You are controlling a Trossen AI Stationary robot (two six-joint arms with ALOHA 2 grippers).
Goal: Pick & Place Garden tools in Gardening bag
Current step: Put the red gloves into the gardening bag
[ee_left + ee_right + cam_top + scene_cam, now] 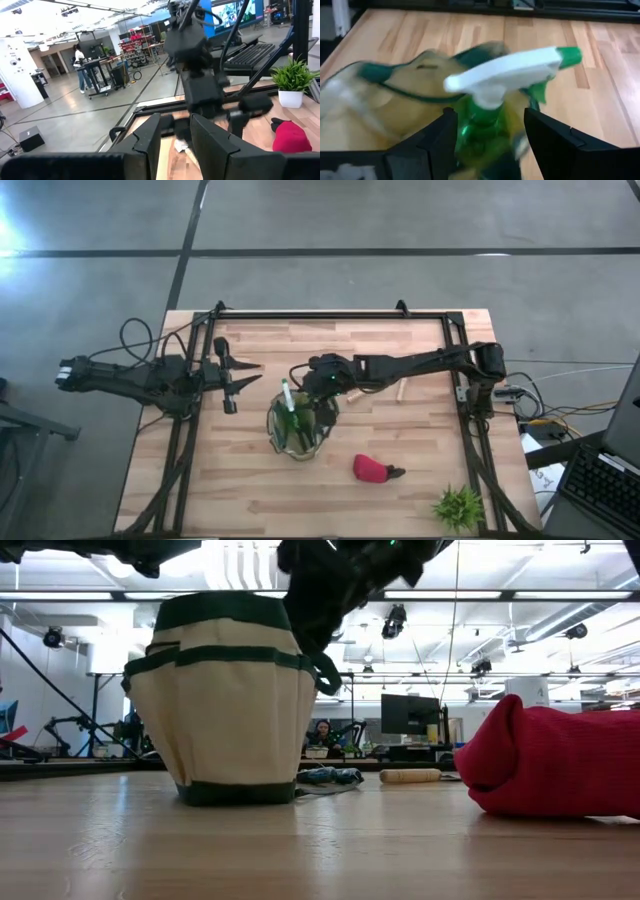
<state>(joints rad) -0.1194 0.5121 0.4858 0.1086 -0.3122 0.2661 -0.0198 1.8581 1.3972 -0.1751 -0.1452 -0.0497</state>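
Nearest, at the lower right of the high view, a small green leafy plant (458, 506) stands by the table's (400, 490) front edge, with the red-and-black piece (373, 469) lying just up and left of it, well clear of the bag. At the frame's centre sits the gardening bag (300, 430), upright, with a green-and-white spray bottle (288, 402) standing in it, its white trigger head poking above the rim. The right gripper (318, 383) hangs right over the bag's upper edge; in the right wrist view its fingers (555, 142) stand wide apart on either side of the bottle's green neck (480, 132), not pressing it. Farther up and to the right, a wooden-handled tool (401, 391) lies on the boards beside the right arm. At centre left the left gripper (232, 377) waits apart from the bag, its fingers (150, 137) set narrow with nothing between them.
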